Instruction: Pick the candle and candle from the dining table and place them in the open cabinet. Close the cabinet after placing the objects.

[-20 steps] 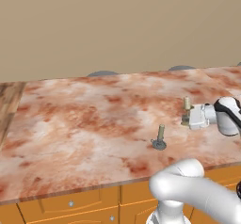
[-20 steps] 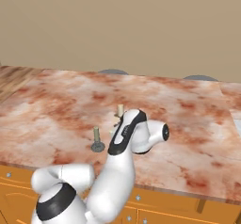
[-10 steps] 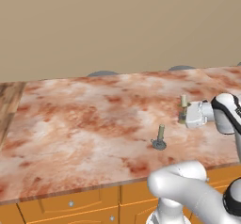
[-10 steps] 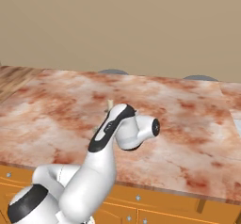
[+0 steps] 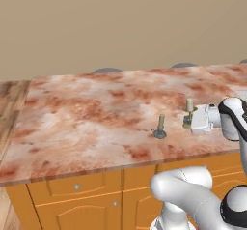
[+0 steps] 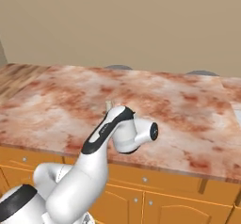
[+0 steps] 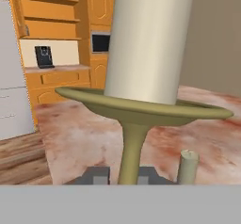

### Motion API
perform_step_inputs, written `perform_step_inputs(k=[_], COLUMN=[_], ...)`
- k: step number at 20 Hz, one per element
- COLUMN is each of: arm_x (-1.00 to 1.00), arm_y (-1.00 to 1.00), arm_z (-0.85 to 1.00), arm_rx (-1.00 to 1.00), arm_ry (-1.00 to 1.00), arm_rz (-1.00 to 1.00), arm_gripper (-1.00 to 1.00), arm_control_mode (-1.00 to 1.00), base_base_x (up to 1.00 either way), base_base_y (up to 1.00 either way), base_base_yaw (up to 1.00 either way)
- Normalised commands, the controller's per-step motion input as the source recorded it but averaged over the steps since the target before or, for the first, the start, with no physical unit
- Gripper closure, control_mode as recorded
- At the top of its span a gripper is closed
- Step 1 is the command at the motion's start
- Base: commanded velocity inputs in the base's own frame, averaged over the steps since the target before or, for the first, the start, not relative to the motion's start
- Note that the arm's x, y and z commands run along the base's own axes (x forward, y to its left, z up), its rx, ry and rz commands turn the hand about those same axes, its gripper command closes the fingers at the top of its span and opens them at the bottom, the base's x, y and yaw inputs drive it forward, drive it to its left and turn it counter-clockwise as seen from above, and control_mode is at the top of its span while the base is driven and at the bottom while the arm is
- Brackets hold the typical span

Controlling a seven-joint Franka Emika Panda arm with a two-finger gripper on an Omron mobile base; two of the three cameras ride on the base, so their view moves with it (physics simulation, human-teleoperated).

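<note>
The pale candle (image 7: 148,39) is seated on a brass-gold holder with a wide dish and slim stem. It is clamped at the stem by the gripper (image 5: 187,121), above the dining table (image 5: 87,118). The olive candle (image 5: 160,126) stands upright on its dark grey round base, on the marbled top just beside.

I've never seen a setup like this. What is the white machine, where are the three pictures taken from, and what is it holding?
It is a simulated kitchen. The white machine is a robot arm on a driving base. Two pictures look forward over the marbled dining table from cameras behind the arm, left and right. The third looks along the gripper. The gripper is shut on the stem of the pale candle in a brass-gold holder. The olive candle on a dark grey base stands on the table, apart from it.
</note>
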Motion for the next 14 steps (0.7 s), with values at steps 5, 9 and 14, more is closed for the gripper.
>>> perform_step_inputs(k=[5, 9, 14], arm_x=[0.0, 0.0, 0.0], arm_y=[0.0, 0.0, 0.0], arm_z=[0.0, 0.0, 0.0], arm_rx=[0.0, 0.0, 0.0], arm_ry=[0.0, 0.0, 0.0], arm_rz=[0.0, 0.0, 0.0], arm_gripper=[1.0, 1.0, 1.0], arm_control_mode=[1.0, 1.0, 1.0], base_base_x=[-0.51, -0.26, -0.03], base_base_y=[0.81, 1.0, 1.0], base_base_yaw=[0.17, 0.21, 0.22])
